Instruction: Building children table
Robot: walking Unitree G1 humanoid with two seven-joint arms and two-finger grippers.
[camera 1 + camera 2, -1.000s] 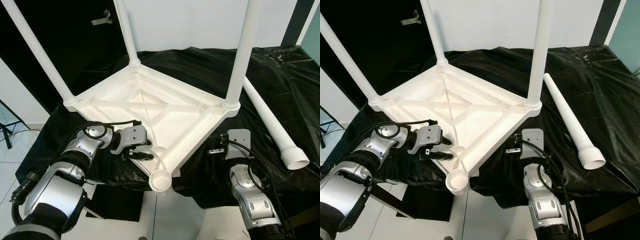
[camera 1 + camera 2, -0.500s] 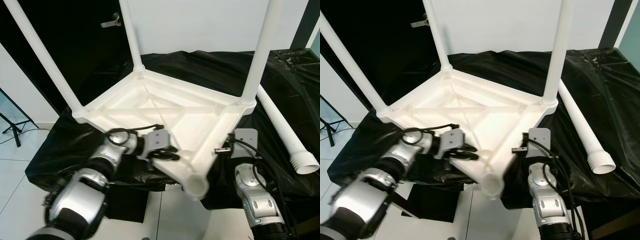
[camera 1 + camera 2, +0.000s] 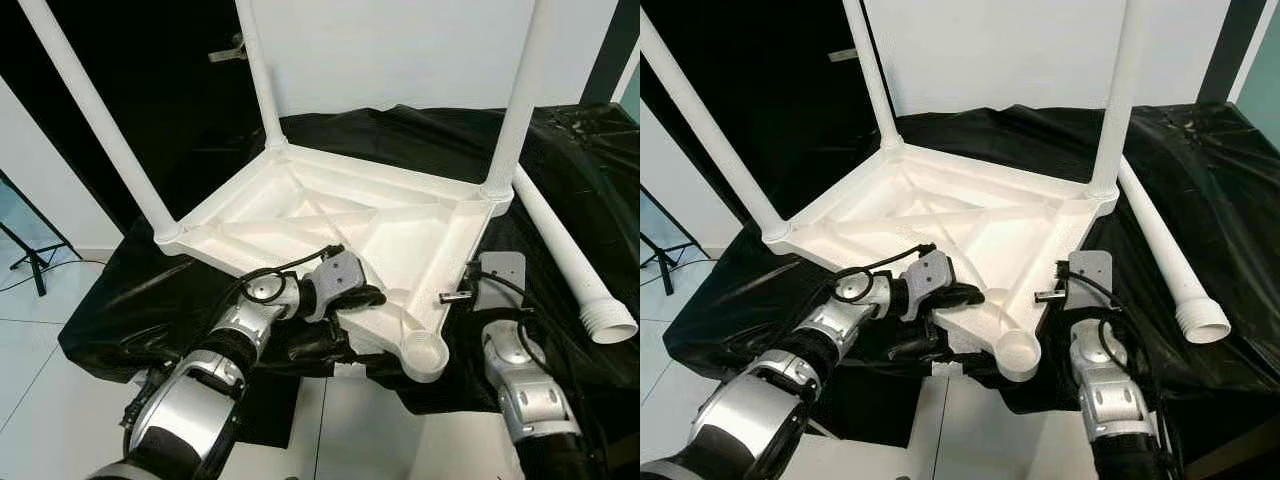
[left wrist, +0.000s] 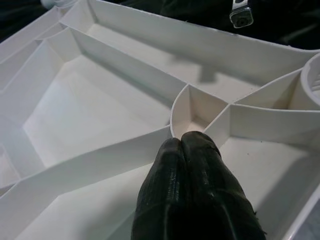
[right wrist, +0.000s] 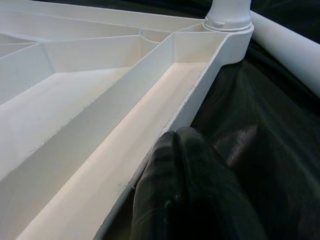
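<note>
Tabletop (image 3: 400, 225) swung rightward, left claw (image 4: 192, 150) closed inside, right claw (image 5: 177, 150) closed, loose leg (image 3: 565, 270) beside.

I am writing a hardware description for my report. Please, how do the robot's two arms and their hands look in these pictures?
Both arms are built of rounded silver metallic segments with darker joints. Loose black cables loop along each forearm. The left hand has a grey angular wrist housing and two long black fingers with a matt, slightly rough surface. The right hand has the same black fingers, and a flat grey bracket stands on its wrist.
</note>
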